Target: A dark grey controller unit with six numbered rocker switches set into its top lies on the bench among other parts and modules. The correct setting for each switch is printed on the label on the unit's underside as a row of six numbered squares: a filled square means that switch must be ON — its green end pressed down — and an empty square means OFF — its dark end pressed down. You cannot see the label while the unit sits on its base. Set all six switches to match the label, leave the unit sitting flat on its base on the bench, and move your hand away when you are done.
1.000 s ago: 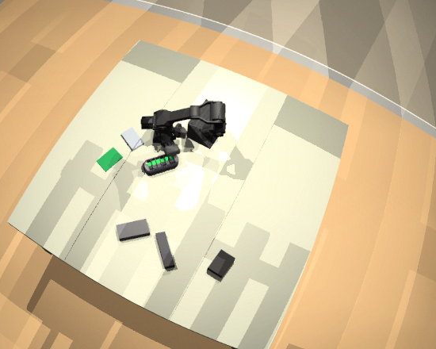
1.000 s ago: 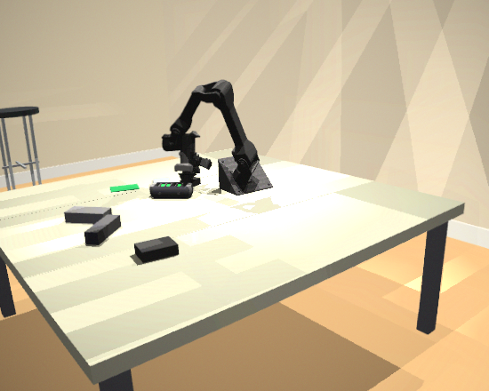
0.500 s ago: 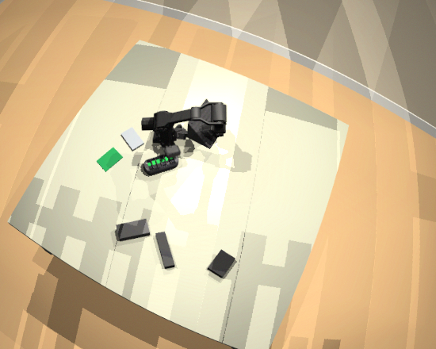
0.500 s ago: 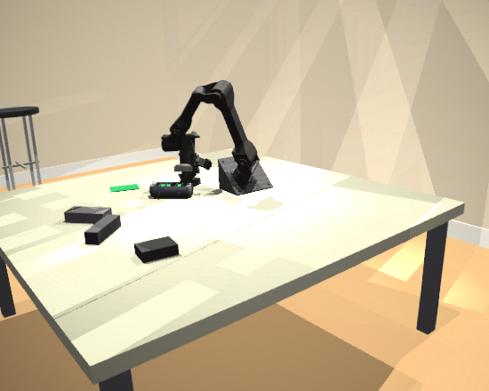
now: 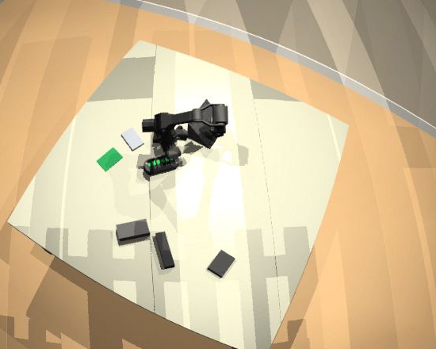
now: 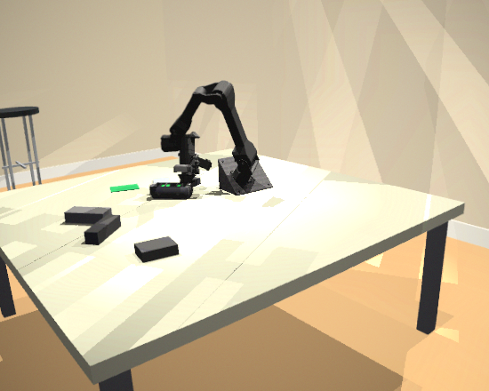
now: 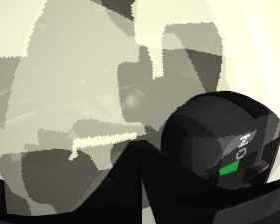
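The dark grey controller unit (image 5: 158, 168) (image 6: 171, 192) (image 7: 206, 117) sits on the bench with its switches facing up. Several green switch ends show along its top in the top and exterior views. In the wrist view only one end of the unit shows, with white "ON" lettering and one green patch. My gripper (image 5: 173, 158) (image 6: 188, 181) (image 7: 138, 148) is shut and empty, pointing down at the right part of the unit's top. Whether the fingertips touch a switch cannot be told. The rightmost switches are partly hidden by the hand, and the underside label is hidden.
A white plate (image 5: 132, 139) and a green plate (image 5: 109, 159) (image 6: 124, 187) lie left of the unit. Two dark blocks (image 5: 132, 230) (image 5: 165, 251) lie close together nearer the front, and another dark block (image 5: 221, 263) (image 6: 156, 249) lies to their right. The arm's base stands behind the unit.
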### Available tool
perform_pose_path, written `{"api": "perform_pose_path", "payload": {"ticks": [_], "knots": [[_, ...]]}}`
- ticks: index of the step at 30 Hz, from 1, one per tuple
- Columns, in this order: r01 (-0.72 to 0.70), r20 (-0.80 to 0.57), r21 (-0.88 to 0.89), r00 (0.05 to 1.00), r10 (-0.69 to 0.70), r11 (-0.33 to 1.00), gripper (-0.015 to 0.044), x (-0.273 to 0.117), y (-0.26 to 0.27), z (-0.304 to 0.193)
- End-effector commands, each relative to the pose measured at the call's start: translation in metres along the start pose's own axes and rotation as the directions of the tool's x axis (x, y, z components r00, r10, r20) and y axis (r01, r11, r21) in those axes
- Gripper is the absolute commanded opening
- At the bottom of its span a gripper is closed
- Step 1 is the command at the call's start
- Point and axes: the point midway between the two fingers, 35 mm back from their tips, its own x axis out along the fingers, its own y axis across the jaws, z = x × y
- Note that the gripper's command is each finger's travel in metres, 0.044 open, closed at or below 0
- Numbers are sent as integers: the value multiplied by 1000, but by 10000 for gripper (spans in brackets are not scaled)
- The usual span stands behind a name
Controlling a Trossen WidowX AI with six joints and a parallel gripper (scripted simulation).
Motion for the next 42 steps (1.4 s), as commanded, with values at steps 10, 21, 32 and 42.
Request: {"api": "perform_pose_path", "payload": {"ticks": [10,21,32,42], "knots": [[3,-4,-8,1000,-3,1000,0,4,-17,-1],[4,-4,-8,1000,-4,1000,0,8,-30,-3],[5,-3,-8,1000,-5,1000,0,12,-41,-6],[5,-3,-8,1000,-5,1000,0,15,-52,-10]]}}
